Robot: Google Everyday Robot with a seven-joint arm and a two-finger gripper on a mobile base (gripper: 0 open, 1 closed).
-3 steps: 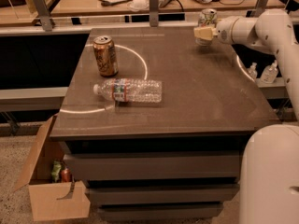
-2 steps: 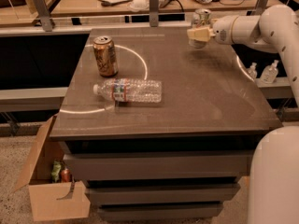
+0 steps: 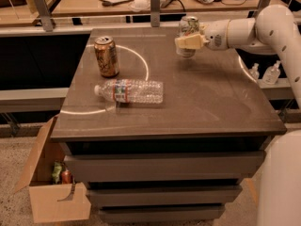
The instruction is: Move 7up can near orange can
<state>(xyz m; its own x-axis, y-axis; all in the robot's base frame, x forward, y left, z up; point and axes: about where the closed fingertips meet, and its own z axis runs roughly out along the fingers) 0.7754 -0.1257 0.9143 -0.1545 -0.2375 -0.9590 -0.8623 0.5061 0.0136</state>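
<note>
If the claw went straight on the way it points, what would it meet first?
Probably the orange-brown coppery drink can, standing upright at rear left. The claw, gripping the white-green 7up can, points left; nothing stands between, though depth is unclear.

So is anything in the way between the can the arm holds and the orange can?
Nothing visible does. The pincer, at the back of the table, grips the 7up can; bare surface runs from it to the orange can. The plastic bottle lies nearer the front, off that line.

Dark drawer cabinet point(image 3: 164, 166) on speckled floor point(image 3: 10, 157), cardboard box point(image 3: 56, 204) beside, desks point(image 3: 84, 4) behind
</note>
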